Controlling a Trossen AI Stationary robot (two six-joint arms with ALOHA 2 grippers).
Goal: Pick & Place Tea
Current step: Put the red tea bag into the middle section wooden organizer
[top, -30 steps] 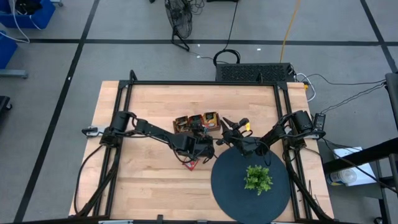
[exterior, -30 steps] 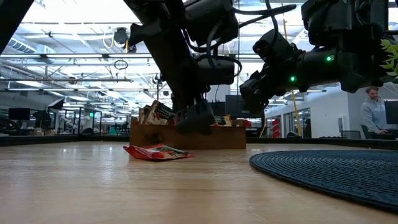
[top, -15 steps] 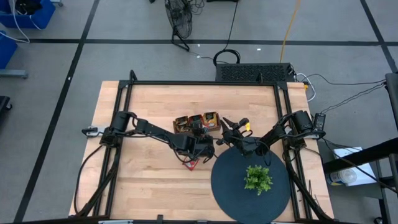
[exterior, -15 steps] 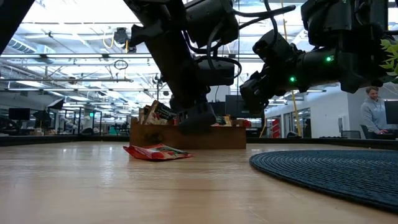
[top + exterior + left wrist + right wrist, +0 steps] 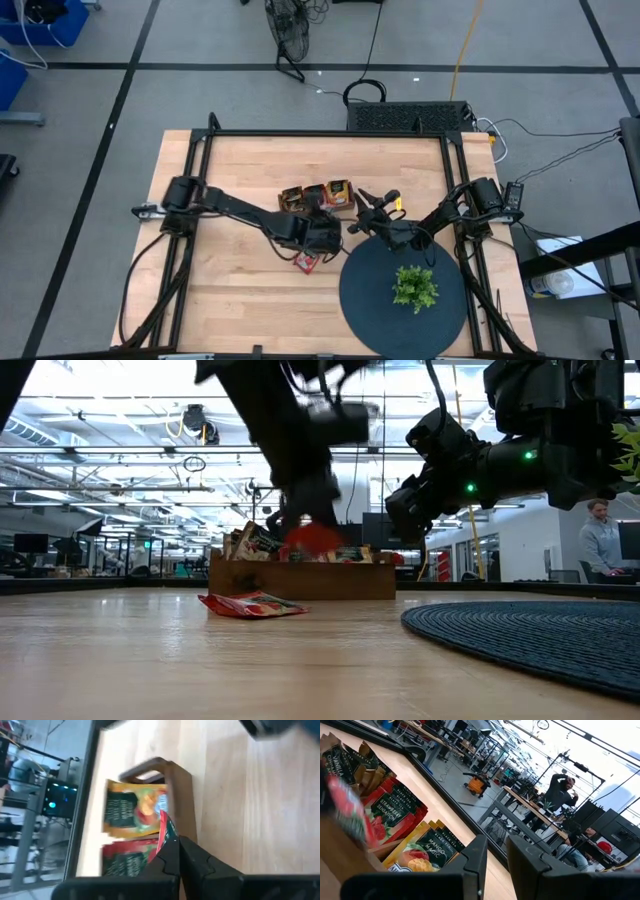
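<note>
One red sachet — pinched in left end effector.

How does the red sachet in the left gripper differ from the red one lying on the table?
The held sachet is up in the air, level with the top of the wooden tray; the loose sachet lies low on the table, in front of the tray. The held sachet is pinched by the left gripper; the loose sachet is untouched. Both are red.

Overhead, one camera looks straight down on my whole table. Another sits at tabletop height, facing the room beyond. My two wrist cameras peer closely at the wooden tray, which all four views share.
</note>
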